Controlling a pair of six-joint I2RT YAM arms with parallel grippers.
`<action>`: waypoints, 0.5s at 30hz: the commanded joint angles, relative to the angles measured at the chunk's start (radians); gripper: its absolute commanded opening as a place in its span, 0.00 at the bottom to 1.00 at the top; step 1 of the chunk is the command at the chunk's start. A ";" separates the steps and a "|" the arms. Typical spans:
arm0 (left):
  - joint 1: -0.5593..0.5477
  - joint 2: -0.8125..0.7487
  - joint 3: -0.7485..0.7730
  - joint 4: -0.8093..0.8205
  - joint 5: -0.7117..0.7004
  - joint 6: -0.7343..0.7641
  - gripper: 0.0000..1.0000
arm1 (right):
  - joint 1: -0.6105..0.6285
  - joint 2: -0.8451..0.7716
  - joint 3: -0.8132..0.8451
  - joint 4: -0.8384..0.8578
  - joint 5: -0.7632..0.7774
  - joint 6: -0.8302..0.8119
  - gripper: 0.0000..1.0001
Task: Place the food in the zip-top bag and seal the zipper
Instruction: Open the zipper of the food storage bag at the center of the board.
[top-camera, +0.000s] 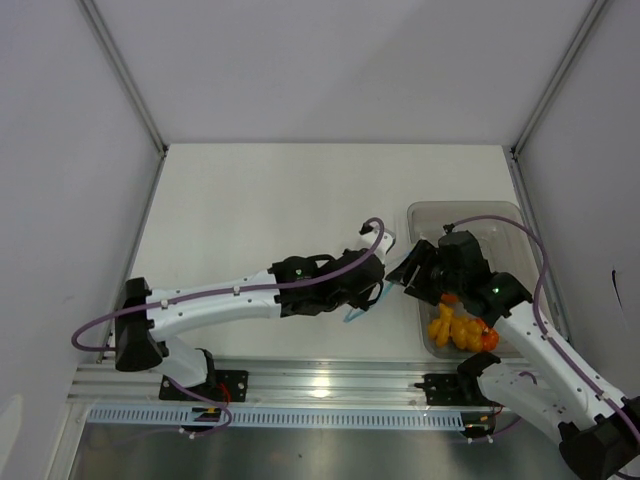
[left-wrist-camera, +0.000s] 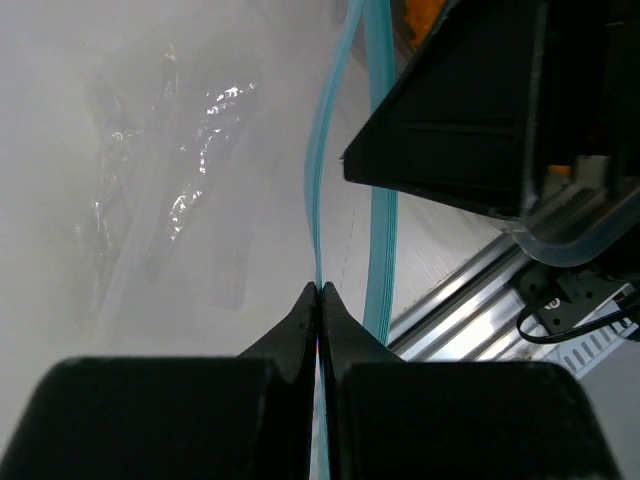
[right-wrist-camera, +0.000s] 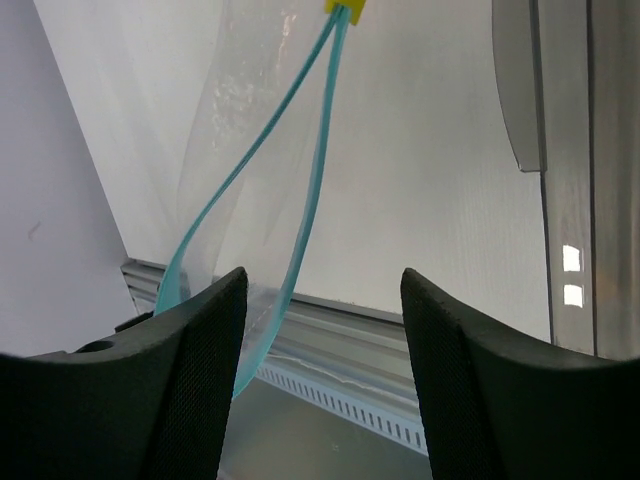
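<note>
Top view: the white table lies open across its far half and its left side. White side walls close it in on both flanks, and an aluminium rail runs along the near edge. The 2 arms meet just left of the grey translucent rectangular bin, which sits hard by the right-hand edge, so working room there is tight. Left gripper: jaws pressed fully together, pinching 1 strand of the teal-blue zipper strip on the clear crinkly zip-top bag. The bag film spreads away beyond the fingertips over the table, blurred. The mouth stands open: 2 teal strands run apart and join at a yellow tab, which the top of the right wrist view cuts off. Right gripper: jaws wide apart, holding nothing. 1 strand and a little film pass between its fingers, close to the finger at picture left; contact cannot be told. The small toy foods, yellow, orange and red-orange, lie in the near end of the bin, outside the bag. The right arm covers part of them, so count and shapes are unclear. In the top view the bag is almost wholly hidden under the grippers, with only a short teal loop showing below the left wrist.
</note>
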 joint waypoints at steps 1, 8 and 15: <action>0.005 -0.059 0.056 0.009 0.049 -0.015 0.01 | 0.007 0.030 -0.025 0.099 0.007 0.011 0.65; 0.007 -0.092 0.041 0.019 0.087 -0.016 0.01 | 0.007 0.127 -0.016 0.181 0.022 -0.042 0.23; 0.025 -0.074 0.029 0.006 0.029 0.022 0.06 | 0.048 0.168 0.084 0.138 0.024 -0.056 0.00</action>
